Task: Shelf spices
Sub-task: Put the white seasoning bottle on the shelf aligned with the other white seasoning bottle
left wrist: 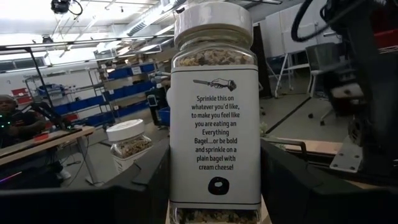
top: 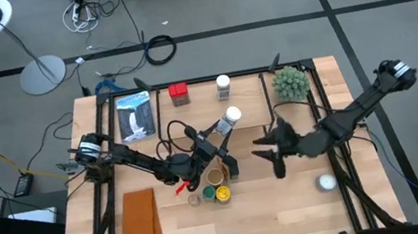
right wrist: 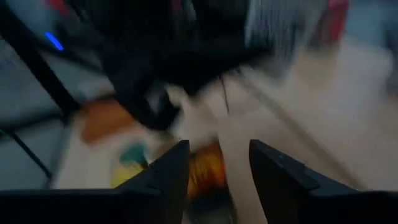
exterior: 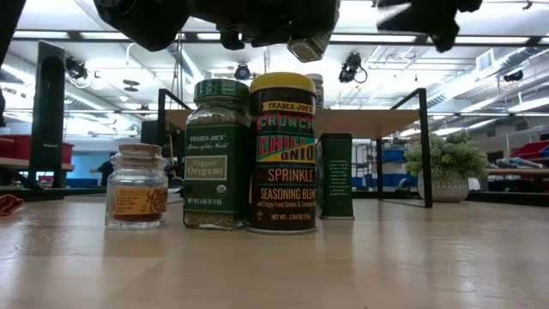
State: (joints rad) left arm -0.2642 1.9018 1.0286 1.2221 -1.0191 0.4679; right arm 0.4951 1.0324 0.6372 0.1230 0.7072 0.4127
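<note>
Over table centre, left gripper (top: 224, 131) pinching white-lid jar (top: 231, 116), shelf (top: 205, 92) lying just beyond; right gripper (top: 268, 151) hanging spread, empty, nr.

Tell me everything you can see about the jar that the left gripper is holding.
The bagel seasoning jar is clear, with a white round lid and a white label printed in black. A speckled light and dark seasoning shows above and below the label. It stands upright between the dark fingers of the left gripper, raised above the table, beside the shelf. Only the fingers appear to touch it.
</note>
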